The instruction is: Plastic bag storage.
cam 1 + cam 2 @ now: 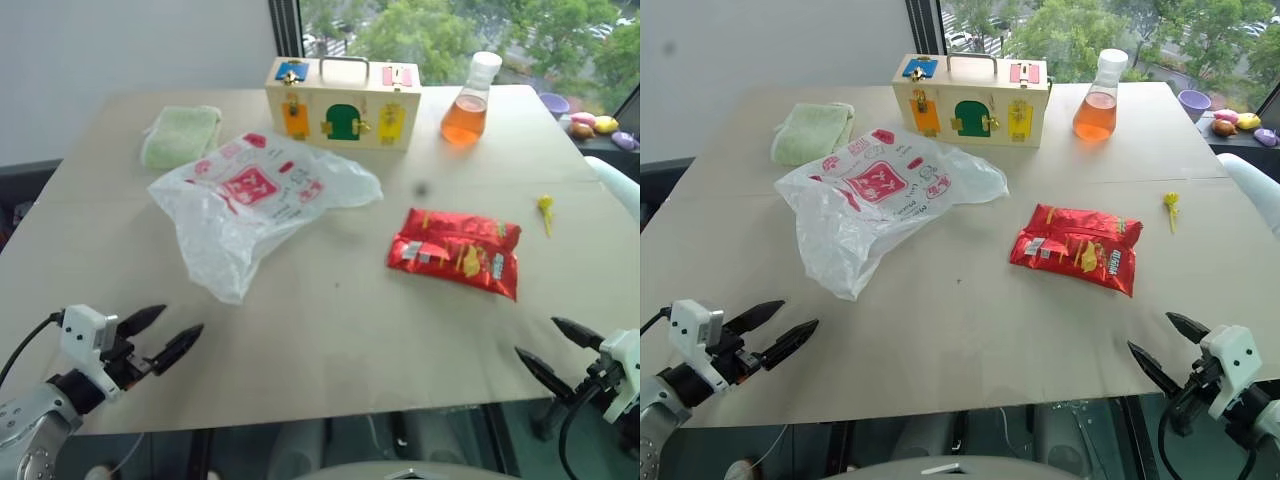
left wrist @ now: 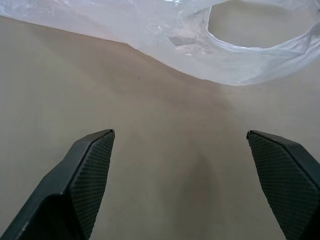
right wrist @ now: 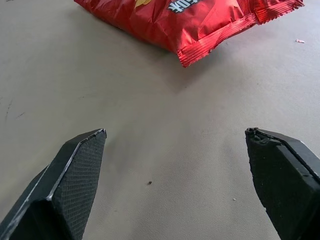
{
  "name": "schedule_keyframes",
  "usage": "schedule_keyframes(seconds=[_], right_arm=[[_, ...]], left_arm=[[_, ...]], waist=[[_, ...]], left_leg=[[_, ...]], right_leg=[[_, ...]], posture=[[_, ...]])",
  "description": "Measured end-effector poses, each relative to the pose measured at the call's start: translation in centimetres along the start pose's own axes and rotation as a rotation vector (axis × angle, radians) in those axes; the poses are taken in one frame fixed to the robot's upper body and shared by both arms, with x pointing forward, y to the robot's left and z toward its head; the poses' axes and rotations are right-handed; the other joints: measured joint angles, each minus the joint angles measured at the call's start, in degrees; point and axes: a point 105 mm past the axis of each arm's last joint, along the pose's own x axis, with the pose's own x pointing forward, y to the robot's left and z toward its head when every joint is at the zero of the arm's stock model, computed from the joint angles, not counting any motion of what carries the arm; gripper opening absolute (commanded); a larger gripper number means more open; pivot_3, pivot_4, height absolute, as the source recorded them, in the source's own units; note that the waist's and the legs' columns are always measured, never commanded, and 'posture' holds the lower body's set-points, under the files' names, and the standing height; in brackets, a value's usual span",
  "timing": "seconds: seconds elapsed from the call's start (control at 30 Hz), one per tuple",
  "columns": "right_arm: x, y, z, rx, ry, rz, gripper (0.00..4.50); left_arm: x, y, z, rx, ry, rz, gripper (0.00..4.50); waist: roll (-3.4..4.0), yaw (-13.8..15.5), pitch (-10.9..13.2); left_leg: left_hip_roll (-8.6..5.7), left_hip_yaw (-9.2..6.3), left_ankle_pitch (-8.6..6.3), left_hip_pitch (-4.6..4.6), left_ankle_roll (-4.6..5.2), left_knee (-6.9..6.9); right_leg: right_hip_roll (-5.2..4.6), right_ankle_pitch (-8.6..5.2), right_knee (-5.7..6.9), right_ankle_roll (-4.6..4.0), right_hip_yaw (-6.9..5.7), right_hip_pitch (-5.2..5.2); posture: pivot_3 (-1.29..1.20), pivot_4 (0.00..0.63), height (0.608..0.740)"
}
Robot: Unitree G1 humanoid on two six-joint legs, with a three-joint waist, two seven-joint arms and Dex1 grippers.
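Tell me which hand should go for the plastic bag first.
Left. The left hand hangs open just short of the plastic bag; the right hand faces the red snack packet instead.

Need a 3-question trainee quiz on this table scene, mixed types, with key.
1. True or false: the left gripper holds the translucent white plastic bag with red print.
2. What lies nearest ahead of the right gripper? A) shiny red snack packet B) folded pale green cloth C) flask of orange liquid
3. Fill in: both grippers' jaws are ____.

Key: 1 false; 2 A; 3 open.
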Motion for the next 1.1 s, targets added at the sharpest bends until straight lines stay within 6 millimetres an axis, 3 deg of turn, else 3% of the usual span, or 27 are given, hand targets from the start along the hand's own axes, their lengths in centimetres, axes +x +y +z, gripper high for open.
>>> schedule_keyframes(seconds=[0.07, 0.1, 0.23, 0.37, 0.43, 0.5, 0.63, 0.7, 0.77, 0.93, 0.97, 1.0, 1.1], right_arm=[[0.2, -0.1, 0.3, -0.002, -0.012, -0.003, 4.5], [0.5, -0.1, 1.0, 0.004, -0.05, -0.012, 4.5], [2.5, 0.9, 6.4, -0.05, -0.261, 0.043, 4.5], [3.1, 2.1, 7.9, -0.035, -0.295, 0.113, 4.5], [3.5, 3.8, 10.4, -0.051, -0.366, 0.21, 4.5], [3.3, 5.2, 12.3, -0.067, -0.42, 0.277, 4.5], [2.7, 6.7, 13.9, -0.086, -0.458, 0.345, 4.5], [2.4, 7.0, 14.4, -0.1, -0.468, 0.358, 4.5], [2.0, 7.2, 14.9, -0.121, -0.478, 0.359, 4.5], [1.6, 6.8, 15.7, -0.14, -0.494, 0.348, 4.5], [1.6, 6.7, 15.7, -0.142, -0.494, 0.348, 4.5], [1.6, 6.7, 15.8, -0.145, -0.492, 0.352, 4.5], [1.7, 6.6, 15.9, -0.147, -0.494, 0.354, 4.5]], left_arm=[[0.1, -0.1, 0.2, 0.001, -0.008, -0.007, 4.41], [0.6, -1.3, 1.0, 0.004, -0.028, -0.067, 4.41], [2.8, -8.4, 6.1, 0.091, -0.152, -0.401, 4.41], [3.9, -9.8, 8.7, 0.107, -0.22, -0.457, 4.41], [5.1, -10.4, 12.0, 0.129, -0.321, -0.456, 4.41], [5.8, -10.8, 13.7, 0.142, -0.357, -0.451, 4.41], [6.7, -11.4, 15.6, 0.164, -0.356, -0.456, 4.41], [6.7, -12.4, 15.7, 0.145, -0.306, -0.52, 4.41], [6.2, -13.2, 14.7, 0.136, -0.202, -0.591, 4.41], [3.6, -11.1, 5.8, -0.008, 0.154, -0.649, 4.41], [2.9, -11.0, 5.0, -0.035, 0.18, -0.673, 4.41], [1.9, -11.3, 4.9, -0.065, 0.188, -0.73, 4.41], [0.8, -12.8, 7.9, -0.105, 0.112, -0.878, 4.41]], waist=[[0.0, 0.0, 0.0], [-0.05, 0.0, 0.04], [-0.01, 0.08, 0.01], [0.1, 0.15, 0.05], [0.11, 0.2, 0.08], [0.13, 0.14, 0.07], [0.03, 0.1, 0.08], [0.03, 0.08, 0.08], [0.03, -0.15, 0.09], [0.1, -1.37, 0.12], [0.06, -1.31, 0.14], [-0.06, -1.09, 0.14], [-0.15, 0.34, 0.12]], left_leg=[[0.0, 0.0, 0.0, 0.0, 0.0, 0.0], [0.04, 0.0, 0.0, -0.03, 0.0, 0.01], [0.07, 0.11, 0.0, 0.01, 0.0, 0.06], [-0.01, 0.09, 0.0, -0.01, 0.0, 0.0], [-0.02, 0.06, 0.01, 0.03, 0.01, 0.07], [-0.02, 0.07, 0.01, 0.1, 0.01, 0.07], [-0.04, 0.06, 0.01, 0.07, 0.01, 0.07], [-0.05, 0.08, 0.01, 0.07, 0.01, 0.07], [-0.02, 0.15, 0.0, 0.1, 0.01, 0.05], [0.12, 0.37, 0.0, 0.15, 0.02, -0.03], [0.16, 0.35, 0.0, 0.13, 0.02, 0.0], [0.19, 0.32, 0.0, 0.09, 0.02, 0.04], [0.3, 0.24, -0.01, 0.03, 0.01, 0.13]], right_leg=[[0.0, 0.0, 0.0, 0.0, 0.0, 0.0], [0.0, 0.0, 0.0, 0.0, 0.0, -0.01], [-0.02, 0.02, 0.06, 0.02, 0.06, 0.0], [0.15, 0.02, 0.06, 0.0, 0.01, -0.03], [0.19, 0.04, 0.11, 0.01, 0.01, 0.03], [0.2, 0.04, 0.11, 0.01, 0.04, 0.11], [0.24, 0.03, 0.08, 0.01, 0.06, 0.1], [0.23, 0.03, 0.08, 0.01, 0.1, 0.1], [0.24, 0.03, 0.08, 0.01, 0.15, 0.08], [0.4, 0.02, 0.1, -0.02, 0.34, -0.06], [0.42, 0.02, 0.1, -0.02, 0.33, -0.07], [0.42, 0.02, 0.1, -0.02, 0.31, -0.1], [0.36, 0.02, 0.1, -0.01, 0.3, -0.13]], posture=[[0.0, 0.15, 0.74], [0.0, 0.15, 0.74], [0.0, 0.15, 0.74], [0.0, 0.15, 0.74], [0.0, 0.15, 0.74], [0.0, 0.15, 0.74], [0.0, 0.15, 0.74], [0.0, 0.15, 0.74], [0.0, 0.15, 0.74], [0.0, 0.15, 0.74], [0.0, 0.15, 0.74], [0.0, 0.15, 0.74], [0.0, 0.15, 0.74]])
